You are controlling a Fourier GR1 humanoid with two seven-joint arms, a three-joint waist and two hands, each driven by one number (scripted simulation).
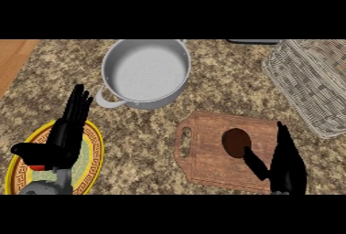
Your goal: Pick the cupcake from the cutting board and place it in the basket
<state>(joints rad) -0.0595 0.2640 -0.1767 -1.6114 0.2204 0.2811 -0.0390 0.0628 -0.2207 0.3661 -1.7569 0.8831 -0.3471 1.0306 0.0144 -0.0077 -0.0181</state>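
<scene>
Where the head view looks steeply down on the speckled granite counter, a wooden cutting board with a handle slot at its left end lies in the lower right of centre, and on it sits the cupcake — a dark brown oval seen from above, near the middle of the board. The right hand shows at the lower right, over the board's right part, its fingers straight and together pointing up the frame and its thumb stretched out to the left, its tip just beside the cupcake's lower right edge; whether it touches the cupcake cannot be told, and nothing is clasped. The wire basket lies at the upper right, partly cut by the frame's edge, well apart from the cupcake. At the upper middle stands a grey metal pot with a side handle. At the lower left the left hand rests open, fingers up, over a yellow-rimmed patterned plate — a small red thing shows by its wrist.
</scene>
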